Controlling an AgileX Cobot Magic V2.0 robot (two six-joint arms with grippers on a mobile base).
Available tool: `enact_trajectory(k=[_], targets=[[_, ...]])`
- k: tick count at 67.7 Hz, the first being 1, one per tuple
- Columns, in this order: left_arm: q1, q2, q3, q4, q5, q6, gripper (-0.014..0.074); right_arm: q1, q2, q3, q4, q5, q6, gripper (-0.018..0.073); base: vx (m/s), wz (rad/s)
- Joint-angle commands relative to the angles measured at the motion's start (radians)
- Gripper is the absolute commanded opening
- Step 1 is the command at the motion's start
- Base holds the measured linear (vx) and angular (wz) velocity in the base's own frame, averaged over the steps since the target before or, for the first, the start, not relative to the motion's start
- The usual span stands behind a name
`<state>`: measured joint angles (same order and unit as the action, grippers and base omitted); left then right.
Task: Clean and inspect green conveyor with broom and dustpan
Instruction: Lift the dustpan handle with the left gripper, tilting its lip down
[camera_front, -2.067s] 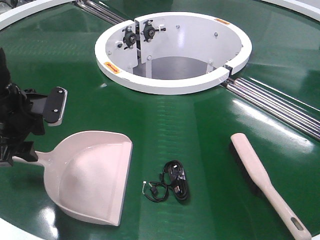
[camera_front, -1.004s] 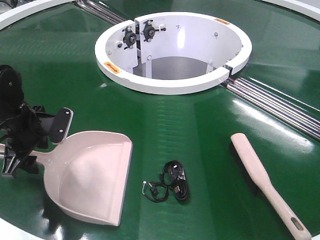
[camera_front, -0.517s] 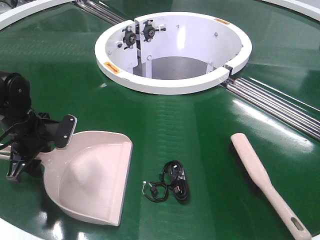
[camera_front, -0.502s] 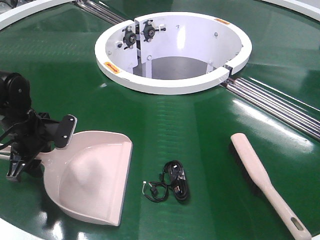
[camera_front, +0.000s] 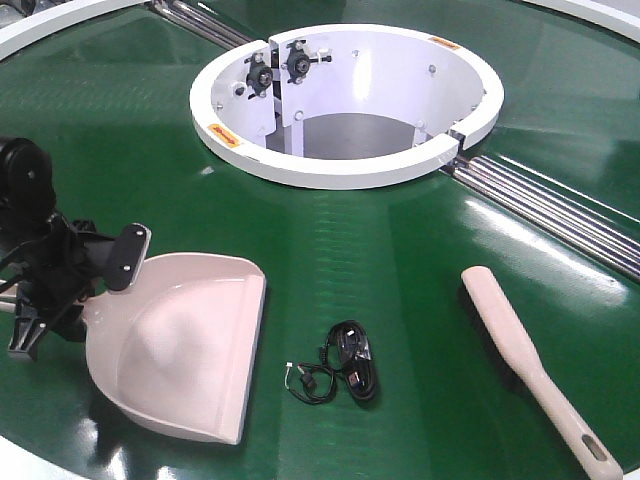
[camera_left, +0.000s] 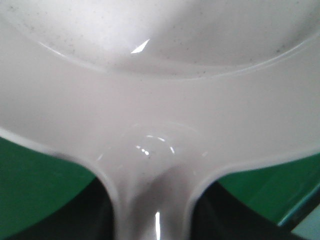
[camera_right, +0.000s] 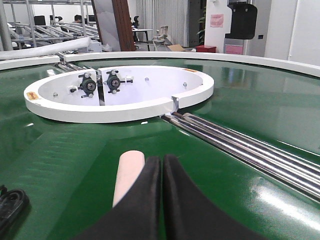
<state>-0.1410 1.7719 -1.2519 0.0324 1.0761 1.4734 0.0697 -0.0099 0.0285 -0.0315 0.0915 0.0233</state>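
So, the left hand (camera_front: 72, 297) has dropped onto the dustpan (camera_front: 185, 350) handle and looks clamped on it — pan nudged, pickup underway; right hand (camera_right: 161, 165) pressed together.

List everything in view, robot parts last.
conveyor: 1, dark green, fills the scene
hub: 1, white ring, top centre
rollers: several, steel, right of hub
dustpan: 1, pale pink-beige, lower left on belt
broom: 1, beige, lower right on belt
cable: 1 bundle, black, between dustpan and broom
left gripper: black, straddling dustpan handle, grip unclear
right gripper: black, shut, broom end just ahead
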Motion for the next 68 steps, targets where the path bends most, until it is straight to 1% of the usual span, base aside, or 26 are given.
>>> enact_trajectory(k=[1,12,20,24,30,32,37,48,57,61,68], targets=[[-0.005,-0.078,-0.026,-0.018,0.003,-0.003,-0.0008,-0.005,-0.018,0.02,-0.012,-0.076,-0.006,-0.001,0.0,0.0],[-0.005,-0.106,-0.026,-0.018,0.004,-0.014,-0.0008,-0.005,-0.018,0.02,-0.012,-0.076,-0.006,-0.001,0.0,0.0],[-0.023,-0.106,-0.026,-0.015,0.007,-0.083,-0.0008,-0.005,-0.018,0.02,-0.012,-0.076,-0.006,-0.001,0.0,0.0],[-0.038,-0.106,-0.026,-0.005,-0.001,-0.087,-0.0008,-0.005,-0.018,0.02,-0.012,-0.076,-0.006,-0.001,0.0,0.0],[-0.07,-0.104,-0.026,0.046,-0.011,-0.092,-0.0008,-0.005,-0.018,0.02,-0.012,-0.076,-0.006,-0.001,0.0,0.0],[-0.078,-0.103,-0.026,0.066,-0.013,-0.1,-0.0008,-0.005,-0.018,0.02,-0.012,-0.076,-0.006,-0.001,0.0,0.0],[-0.096,-0.1,-0.026,0.088,-0.023,-0.128,-0.0008,-0.005,-0.018,0.02,-0.012,-0.076,-0.006,-0.001,0.0,0.0],[-0.12,-0.074,-0.026,0.099,-0.011,-0.178,-0.0008,-0.005,-0.018,0.02,-0.012,-0.076,-0.006,-0.001,0.0,0.0],[-0.145,-0.052,-0.027,0.101,-0.004,-0.189,-0.0008,-0.005,-0.018,0.02,-0.012,-0.076,-0.006,-0.001,0.0,0.0],[-0.149,-0.045,-0.027,0.108,0.003,-0.196,-0.0008,-0.005,-0.018,0.02,-0.012,-0.076,-0.006,-0.001,0.0,0.0],[-0.149,-0.035,-0.027,0.125,0.016,-0.233,-0.0008,-0.005,-0.018,0.02,-0.012,-0.076,-0.006,-0.001,0.0,0.0]])
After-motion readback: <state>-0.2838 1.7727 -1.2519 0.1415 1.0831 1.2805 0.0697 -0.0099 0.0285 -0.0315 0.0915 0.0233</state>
